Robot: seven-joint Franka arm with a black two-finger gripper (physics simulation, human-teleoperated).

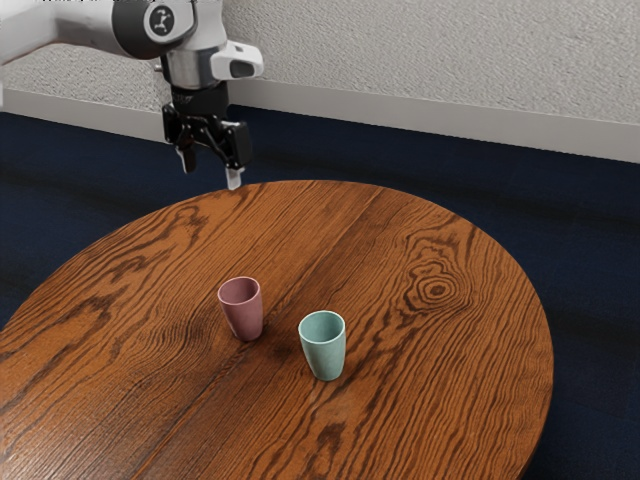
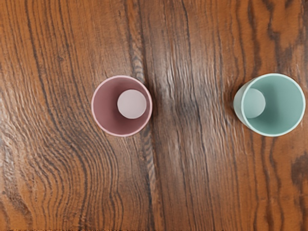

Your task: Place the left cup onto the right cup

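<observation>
Gripper (image 1: 210, 170) hangs wide and empty, high over one round table (image 1: 450, 250) of dark-grained wood. Two smooth, tapered cups stand upright and apart near its middle: the pink cup (image 1: 241, 307) and, toward the exterior view's right, the teal cup (image 1: 322, 344).

A round brown wooden table (image 1: 440, 240) with dark wavy lines stands on a dark blue floor (image 1: 590, 230). Behind it is a bumpy grey-white wall (image 1: 450, 45). A pale strip (image 1: 450, 122) runs along the wall's bottom edge.
</observation>
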